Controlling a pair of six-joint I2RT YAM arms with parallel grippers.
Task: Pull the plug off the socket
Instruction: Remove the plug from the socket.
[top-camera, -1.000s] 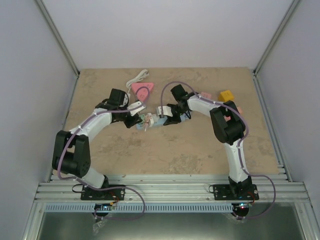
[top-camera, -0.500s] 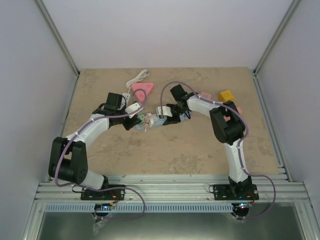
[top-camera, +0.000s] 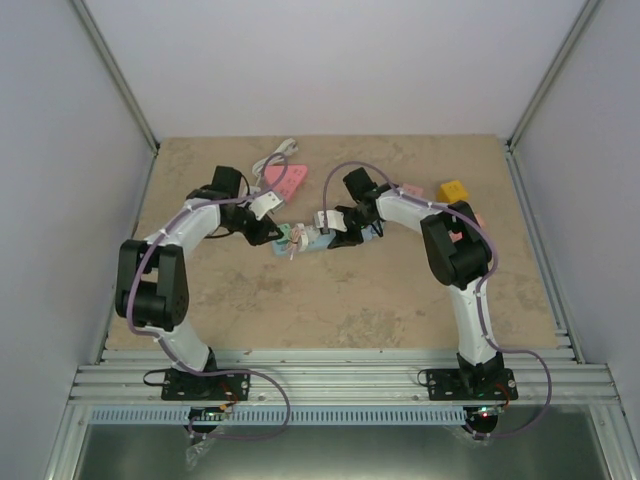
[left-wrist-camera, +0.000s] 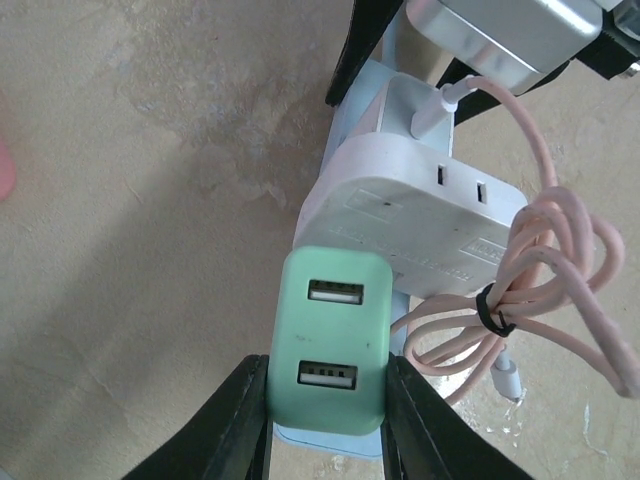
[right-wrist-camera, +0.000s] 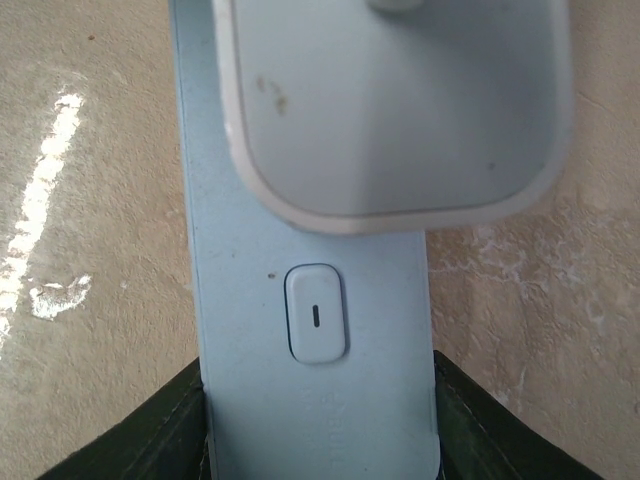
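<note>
A light blue socket strip lies on the table between the arms. A mint green USB plug sits on its left end, and a white adapter with a coiled pink cable sits beside it. My left gripper is shut on the green plug, one finger on each side. My right gripper is shut on the socket strip's middle near its white switch. The white adapter also shows in the right wrist view.
A pink triangular block and a white cable lie behind the left gripper. A yellow block sits at the back right. Side walls stand left and right.
My left arm's elbow has swung right and back while its gripper stays at the green plug. The right arm has hardly moved.
</note>
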